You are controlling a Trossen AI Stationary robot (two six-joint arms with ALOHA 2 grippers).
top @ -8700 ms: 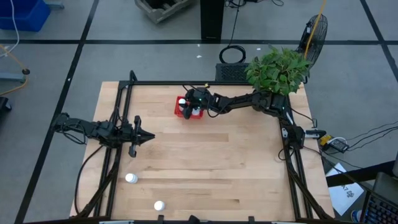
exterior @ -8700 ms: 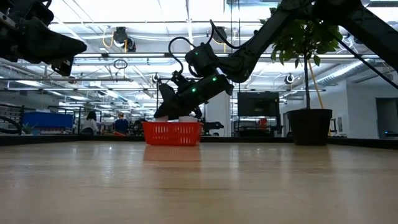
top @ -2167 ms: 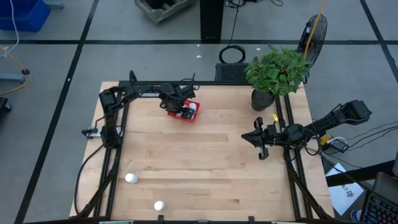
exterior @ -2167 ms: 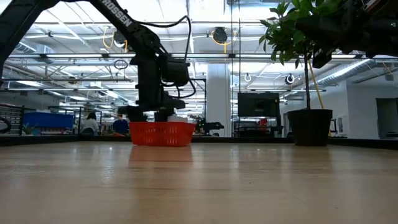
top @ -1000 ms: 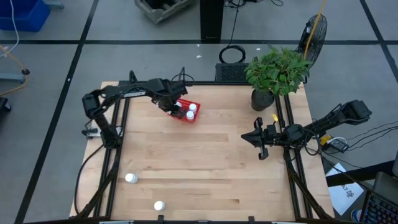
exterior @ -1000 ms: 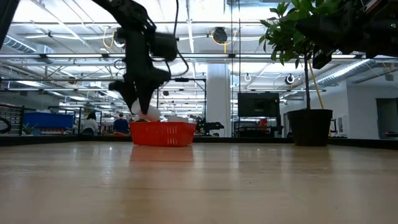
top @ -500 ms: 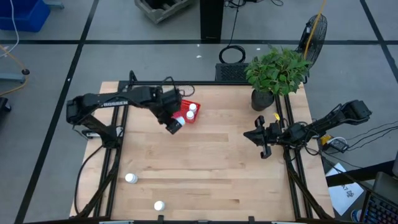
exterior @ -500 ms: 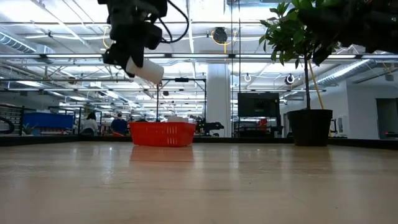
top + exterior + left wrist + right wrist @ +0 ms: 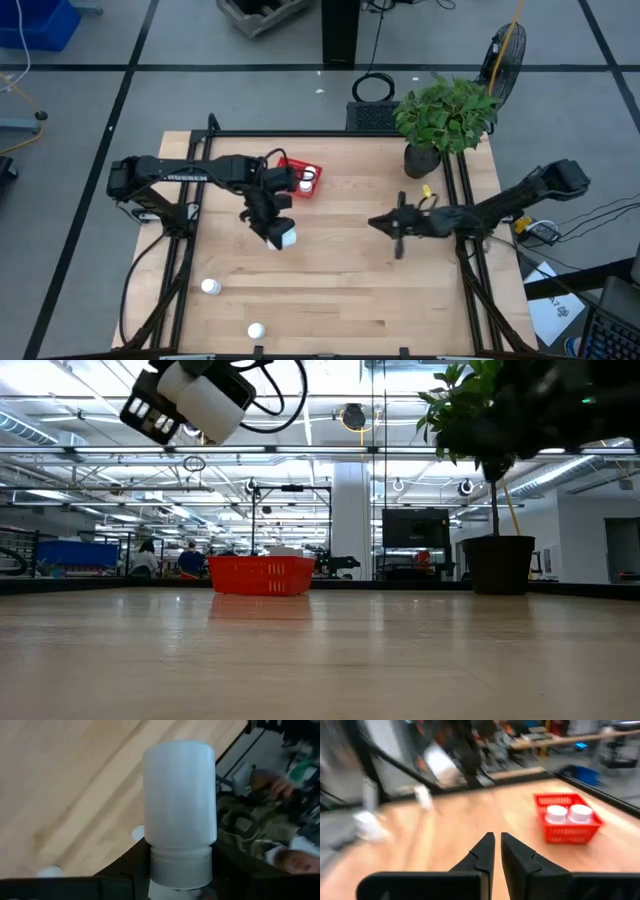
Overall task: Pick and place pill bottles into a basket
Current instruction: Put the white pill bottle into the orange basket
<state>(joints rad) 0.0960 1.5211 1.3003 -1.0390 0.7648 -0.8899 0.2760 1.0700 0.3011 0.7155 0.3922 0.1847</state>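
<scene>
My left gripper is shut on a white pill bottle, high above the table's middle; the bottle also shows in the low view and the left wrist view. The red basket stands at the far left-centre of the table with two bottles upright inside. Two more bottles stand on the table near its front left. My right gripper is shut and empty above the table's right half, pointing toward the basket. My left gripper pinches the bottle's cap end between its two fingers, one on each side of the cap. The bottle's body sticks out beyond the fingertips, base away from the gripper. It is tilted and lifted well clear of the table.
A potted plant in a black pot stands at the far right corner. Black frame rails run along the table's left and right sides. A person shows beyond the table in the left wrist view.
My left gripper has taken a bottle out of the basket, risen, and gone toward the table's near edge with it, tipping the bottle over. Two bottles stay in the basket. My right gripper has gone toward the table's left.
</scene>
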